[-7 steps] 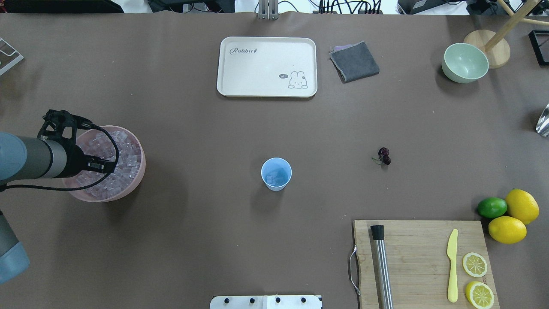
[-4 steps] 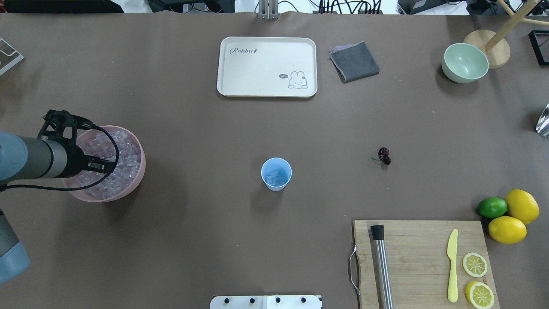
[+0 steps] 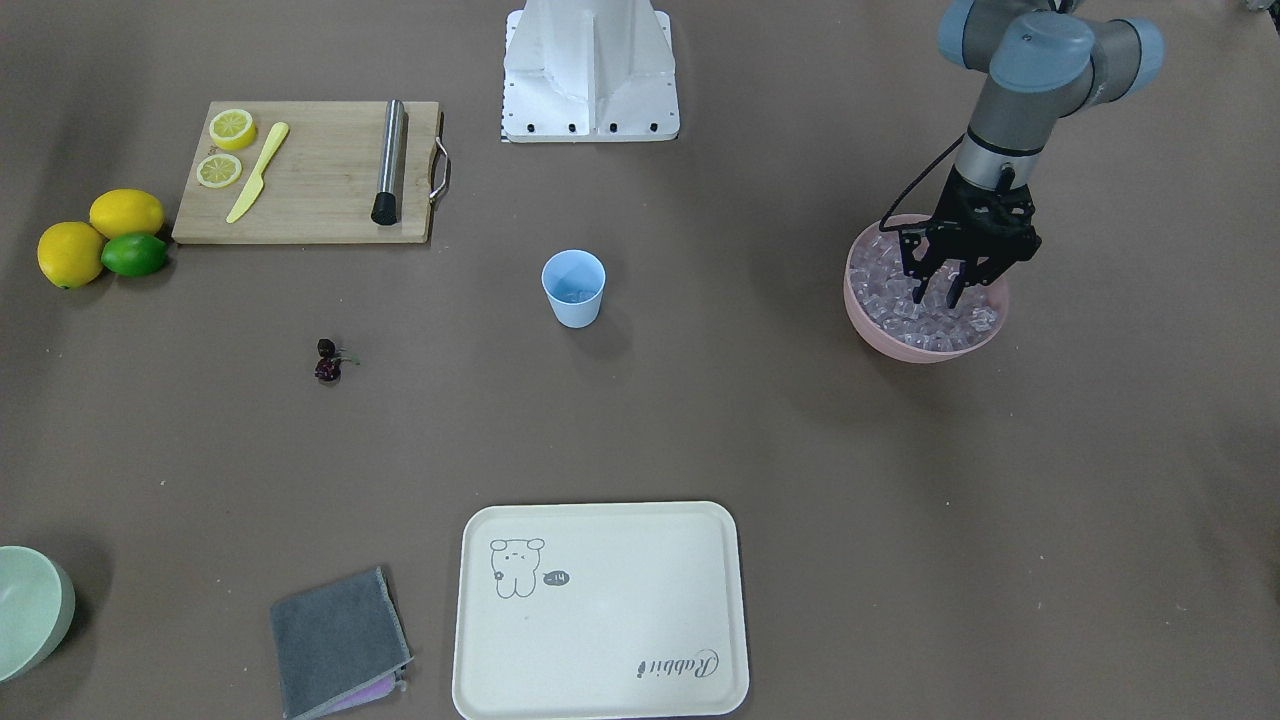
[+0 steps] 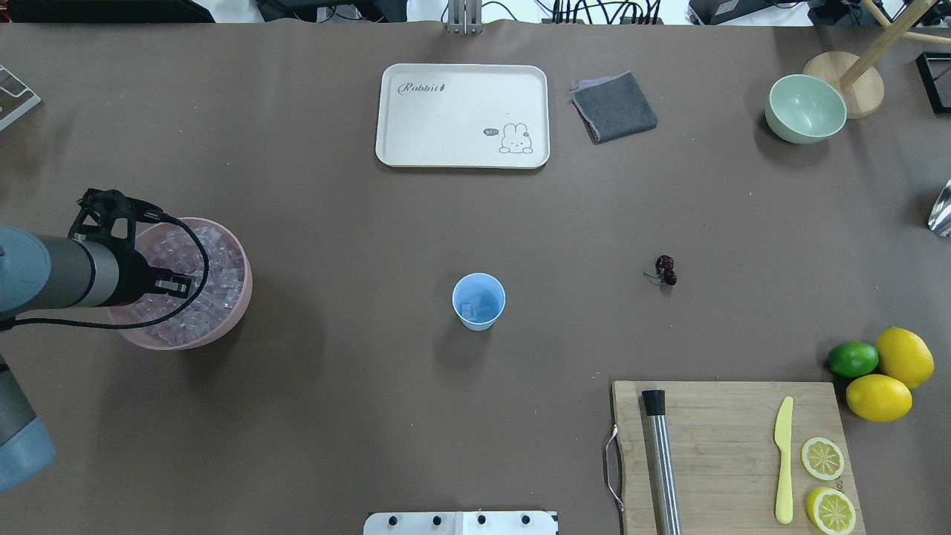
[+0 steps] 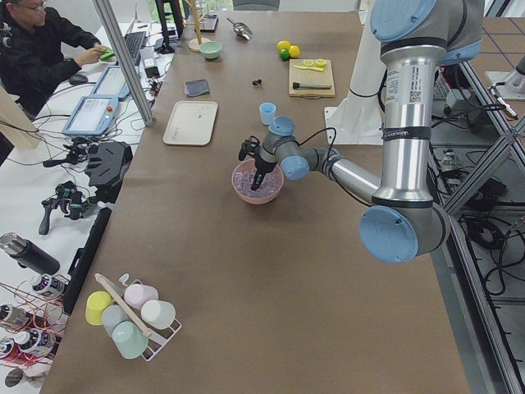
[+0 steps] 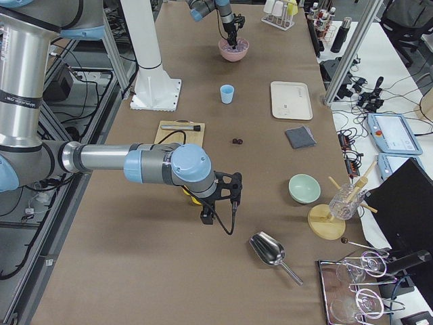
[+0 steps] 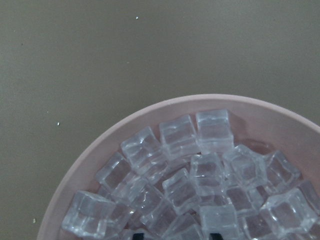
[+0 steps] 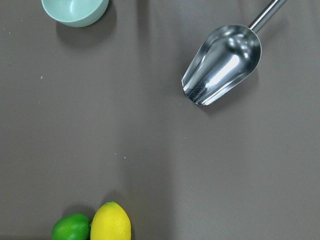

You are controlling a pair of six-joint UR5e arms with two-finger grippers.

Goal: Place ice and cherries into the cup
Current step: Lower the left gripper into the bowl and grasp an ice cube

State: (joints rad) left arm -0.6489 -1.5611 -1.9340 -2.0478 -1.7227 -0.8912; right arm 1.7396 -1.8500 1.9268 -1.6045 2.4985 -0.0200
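The pink bowl [image 3: 925, 345] at my left is heaped with clear ice [image 3: 880, 290] cubes. My left gripper [image 3: 937, 297] points straight down into it, jaws open, tips among the top cubes. In the left wrist view the ice [image 7: 180, 190] fills the bowl [image 7: 100, 150] and both fingertips [image 7: 215, 235] just show at the bottom edge. The light-blue cup [image 4: 478, 301] stands mid-table with a few cubes inside. The dark cherries [image 4: 665, 270] lie to its right. My right gripper [image 6: 218, 203] hovers near the lemons; it is open.
A cream tray [image 4: 462, 115], grey cloth [image 4: 614, 105] and pale green bowl [image 4: 805, 108] sit at the far side. A cutting board [image 4: 728, 453] holds a steel muddler, yellow knife and lemon slices. Lemons and a lime [image 4: 852, 359] lie beside it. A metal scoop [image 8: 222, 62] lies at the right end.
My left wrist has hardly moved over the pink bowl. The cup and cherries have not moved.
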